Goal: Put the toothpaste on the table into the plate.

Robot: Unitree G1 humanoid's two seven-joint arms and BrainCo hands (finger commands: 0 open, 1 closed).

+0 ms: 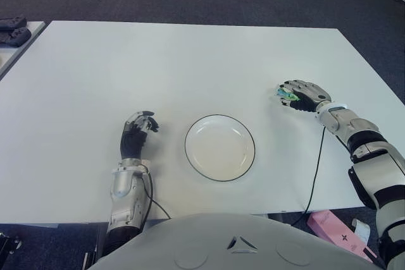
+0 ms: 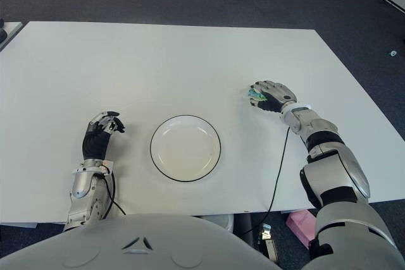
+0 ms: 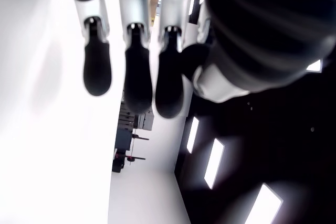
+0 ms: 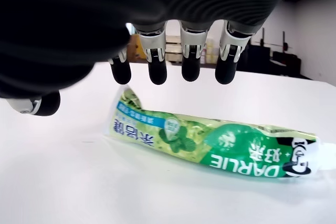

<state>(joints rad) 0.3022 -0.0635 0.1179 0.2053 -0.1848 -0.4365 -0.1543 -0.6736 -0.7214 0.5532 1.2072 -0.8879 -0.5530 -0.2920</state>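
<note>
A green toothpaste tube point(image 4: 210, 142) lies flat on the white table point(image 1: 190, 61), to the right of the plate. My right hand point(image 1: 305, 95) hovers over it, and only the tube's green end point(image 1: 286, 97) shows beyond the fingers. In the right wrist view the fingertips point(image 4: 157, 72) hang above the tube without touching it, open. A white plate point(image 1: 219, 150) with a dark rim sits empty near the table's front edge. My left hand point(image 1: 138, 129) shows left of the plate, fingers relaxed and holding nothing.
A black cable point(image 1: 315, 169) runs from my right wrist across the table and over its front edge. A pink box point(image 1: 335, 231) lies on the floor at lower right. Dark objects point(image 1: 12, 30) sit on a neighbouring table at far left.
</note>
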